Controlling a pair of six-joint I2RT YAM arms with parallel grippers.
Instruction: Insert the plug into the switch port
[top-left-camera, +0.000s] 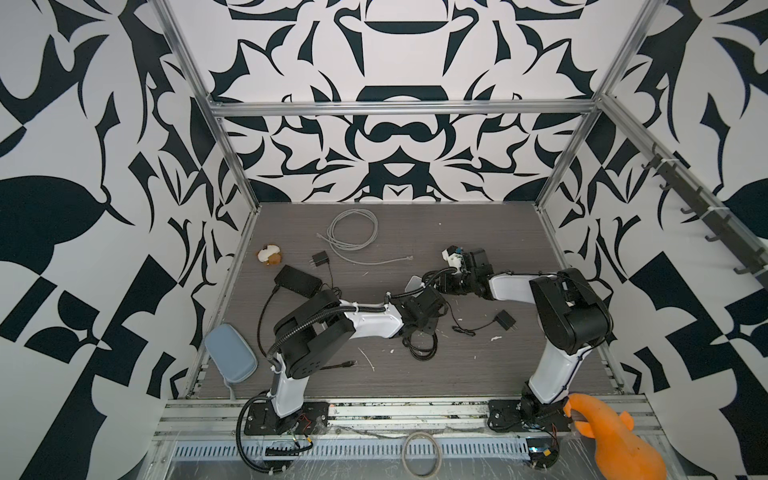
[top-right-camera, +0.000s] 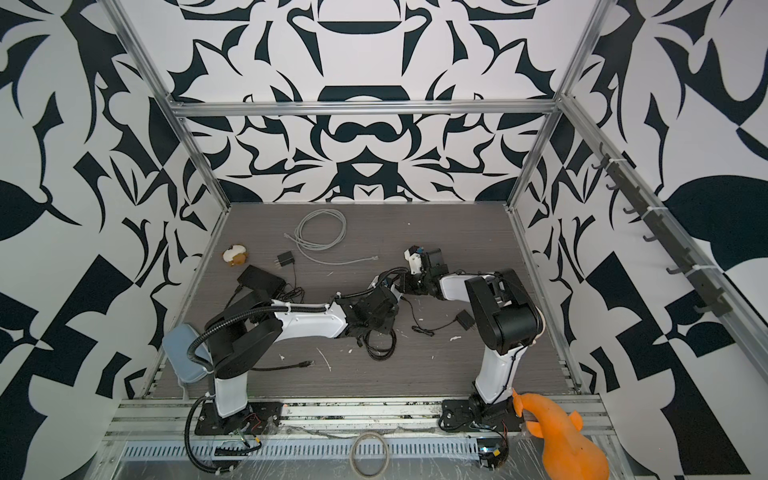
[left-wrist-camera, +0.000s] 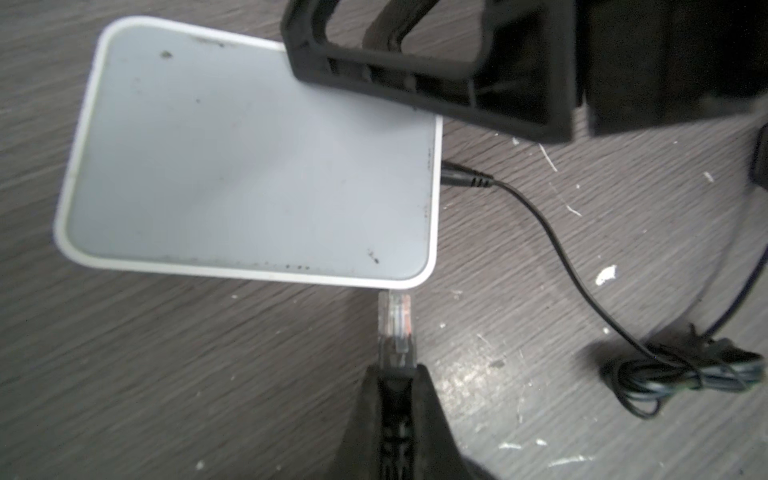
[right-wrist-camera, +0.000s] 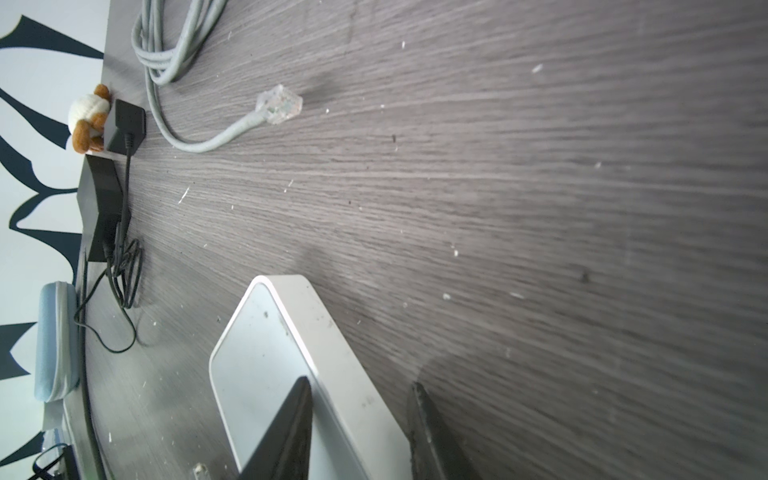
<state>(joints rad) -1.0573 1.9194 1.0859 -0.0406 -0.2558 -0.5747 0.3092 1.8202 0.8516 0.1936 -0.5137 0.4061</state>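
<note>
Left wrist view: left claw (left-wrist-camera: 395, 368) pressed together, pinching the clear plug (left-wrist-camera: 395, 322) by its rear end. The front of the plug sticks out past the fingertips. Its long axis runs in line with the claw, nose aimed at a side wall of the white switch (left-wrist-camera: 249, 166), close to a corner. The nose is just beside the wall and not inserted; contact unclear. The switch lies flat on the counter (left-wrist-camera: 166, 374). A black power lead (left-wrist-camera: 540, 224) is seated in the adjoining side.

Right wrist view: right claw (right-wrist-camera: 360, 384) partly spread, astride one edge of the switch. One finger is over the top face, the other outside the wall, with a sliver of counter between it and the wall. No squeeze visible.

Both top views: the claws meet near mid-counter. The switch shows only as a pale corner between the wrists. The plug is hidden.
</note>
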